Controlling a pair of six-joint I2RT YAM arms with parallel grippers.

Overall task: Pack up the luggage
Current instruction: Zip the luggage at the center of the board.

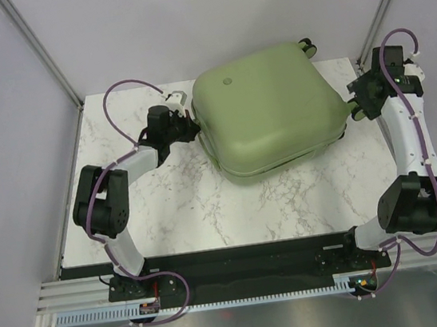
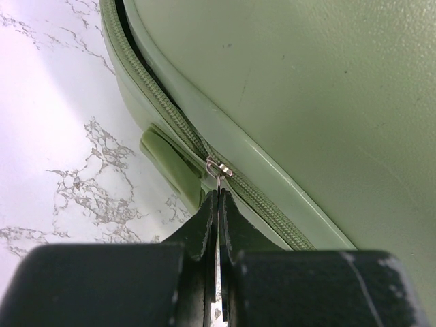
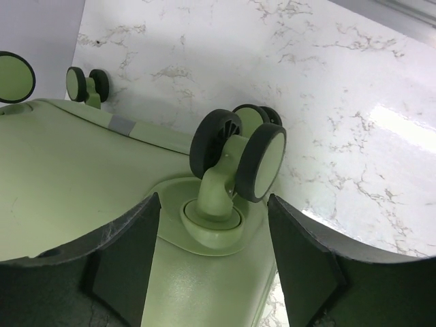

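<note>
Top view: the luggage point(image 1: 272, 108), a large light sage-green hard-shell suitcase w/ rounded corners, lies flat and closed on the white marble-pattern table point(image 1: 168, 210). It sits in the upper centre-right of the frame, lid side up. A small round emblem point(image 1: 226, 81) shows near its upper-left corner, and a black-and-green wheel pair point(image 1: 308, 45) sticks out at the upper right.

Left gripper point(image 1: 189, 127) is at the case's left edge, mid-left of the frame. In the left wrist view its black fingers point(image 2: 204, 225) are pressed together at bottom centre, clamped on the thin silver metal zipper pull point(image 2: 219, 170). The tab runs down btwn the pads, and the slider sits on the green zipper track point(image 2: 170, 116), which curves from top left down to lower centre. Just left of the slider is a green moulded block point(image 2: 170, 163) on the shell's side wall.

Right gripper point(image 1: 352, 109) is at the case's right edge, mid-right of the top view. In the right wrist view its jaws stand wide apart, holding nothing, w/ one black finger lower left and one lower right. A twin caster wheel point(image 3: 238, 160) on a green stem – black tyres, green hubs – rises btwn them at frame centre. Can't tell if either finger touches the shell. Two more wheels point(image 3: 85, 84) show at upper left.
</note>
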